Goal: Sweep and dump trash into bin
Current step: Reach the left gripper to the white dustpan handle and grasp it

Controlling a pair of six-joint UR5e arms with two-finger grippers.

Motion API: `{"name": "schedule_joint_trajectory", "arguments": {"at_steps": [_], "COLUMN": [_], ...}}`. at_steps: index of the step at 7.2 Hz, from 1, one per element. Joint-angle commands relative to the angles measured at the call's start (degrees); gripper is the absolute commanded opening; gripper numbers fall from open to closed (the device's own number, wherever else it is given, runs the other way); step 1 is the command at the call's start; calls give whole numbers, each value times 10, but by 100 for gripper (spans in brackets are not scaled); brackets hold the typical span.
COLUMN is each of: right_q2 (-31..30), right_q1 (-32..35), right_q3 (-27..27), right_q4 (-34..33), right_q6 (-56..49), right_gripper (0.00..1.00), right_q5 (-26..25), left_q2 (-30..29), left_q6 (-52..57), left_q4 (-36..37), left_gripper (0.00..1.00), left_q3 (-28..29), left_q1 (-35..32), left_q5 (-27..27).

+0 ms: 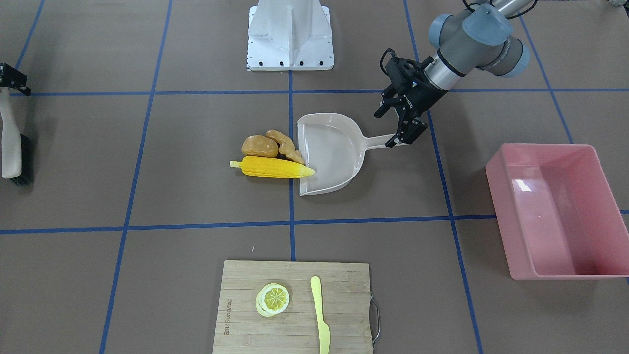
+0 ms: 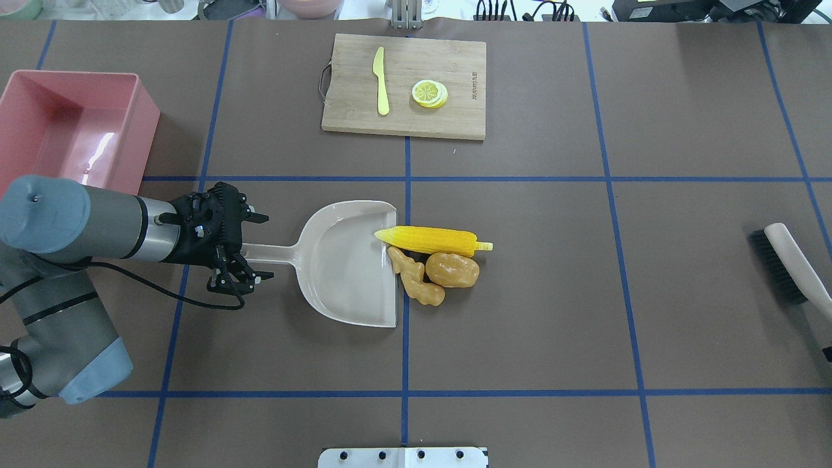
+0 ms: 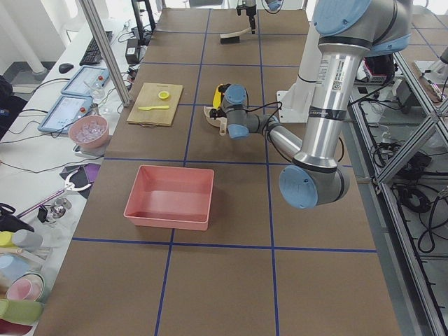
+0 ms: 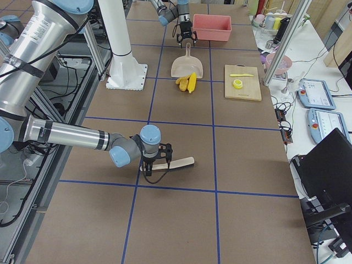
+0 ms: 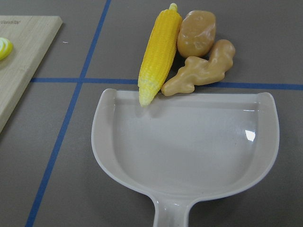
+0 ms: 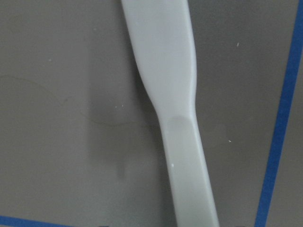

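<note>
Filling the left wrist view, the dustpan (image 5: 189, 146) lies flat on the desk (image 2: 585, 292), its open lip facing the trash. The corn (image 2: 434, 240) has its tip just over the lip, the ginger (image 2: 416, 279) is at the lip's edge, and the potato (image 2: 453, 270) rests against both, farther from the pan. The left gripper (image 2: 268, 247) hovers above the pan's handle with fingers wide, not clamped on it. Far off at the robot's right, the right gripper (image 4: 155, 162) is at the handle of the brush (image 1: 12, 147); its fingers do not grip it yet. The pink bin (image 2: 146, 123) holds none of the trash and sits well apart on the robot's left.

The step in hand looks like securing the pan before any sweeping. Done well, the fingers would close squarely on the handle without nudging the pan, so the lip sits flush with the desk and tight to the pile. The brush would then need to come in behind the potato and push straight toward the pan. The corn, end-on to the lip, may swing aside if pushed off-centre.
</note>
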Motion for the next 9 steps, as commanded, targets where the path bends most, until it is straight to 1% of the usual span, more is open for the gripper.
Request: {"name": "schedule_joint_trajectory", "arguments": {"at_steps": [1, 2, 3, 4, 6, 7, 8, 9], "right_q2": [-2, -2, -3, -10, -13, -14, -16, -9], "right_q1": [-11, -11, -11, -9, -8, -6, -10, -27], "right_q3": [-1, -1, -1, 2, 13, 39, 77, 126], "right_q4": [1, 1, 1, 1, 1, -3, -5, -36], "right_q6": [-6, -6, -7, -9, -9, -8, -1, 25], "right_gripper": [76, 54, 27, 0, 0, 0, 0, 0], "right_q5": [-21, -25, -25, -26, -24, -20, -18, -16], "left_q2": [-18, -20, -25, -31, -37, -37, -35, -31], "left_q6": [-6, -5, -5, -4, -5, -6, -6, -6], "left_q4": [-4, -5, -4, -4, -4, -5, -20, -26], "left_gripper": [98, 98, 98, 98, 97, 97, 97, 96], "left_q3": [30, 42, 48, 65, 69, 69, 71, 72], "left_q1": [2, 14, 19, 31, 44, 44, 44, 44], "left_q5": [13, 13, 14, 13, 13, 12, 13, 12]}}
